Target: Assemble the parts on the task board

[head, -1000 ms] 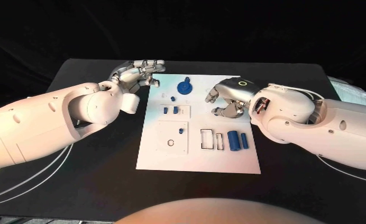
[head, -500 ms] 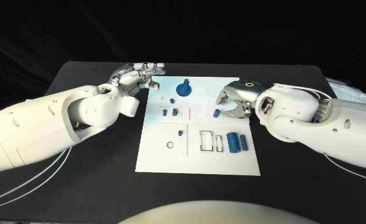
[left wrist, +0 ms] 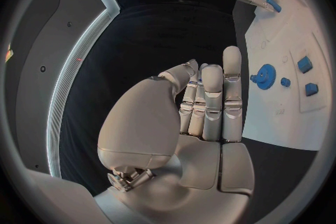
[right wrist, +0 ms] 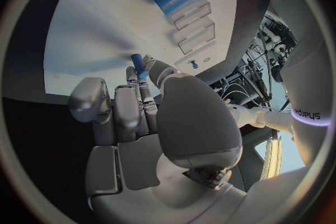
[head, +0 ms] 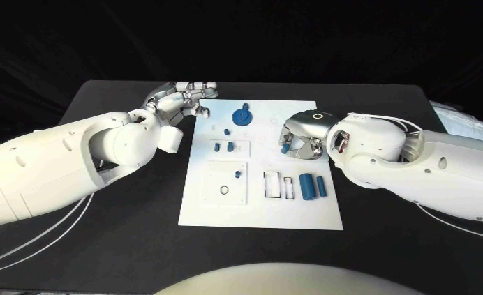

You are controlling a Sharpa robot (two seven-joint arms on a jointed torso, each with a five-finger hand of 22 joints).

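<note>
Two robot hands over the black bench (head: 121, 253), one on each side of the flat white rectangular task board (head: 264, 208).

Right robot hand (head: 302, 134) sits above the board's right-middle area, fingers curled in, pinching a small blue cylindrical peg (head: 286, 147) between thumb and a finger. Right wrist view confirms it: same peg (right wrist: 139, 65) sticks out past the fingertips, held just above the board surface. Can't tell if it touches the board.

Left robot hand (head: 181, 103) hovers at the board's far left corner. Left wrist view shows its fingers (left wrist: 212, 102) straight and side by side, thumb stretched forward toward the fingertips, nothing in its grasp.

On the board:
- blue round gear-shaped part (head: 243, 115) near the far edge, centre
- small blue stud (head: 228, 131) just in front of the gear
- two small blue blocks (head: 225, 146) side by side in the raised white square plate left of centre
- tiny blue peg (head: 239, 171) standing in the lower square plate, with a small oval opening (head: 225, 189) in front of it
- two empty rectangular slots (head: 279, 185) mid-board
- fat blue cylinder (head: 307, 187) and a thinner blue cylinder (head: 322, 185) lying parallel, just right of the slots

Two white cables (head: 40, 236) run across the bench on the near left side.
</note>
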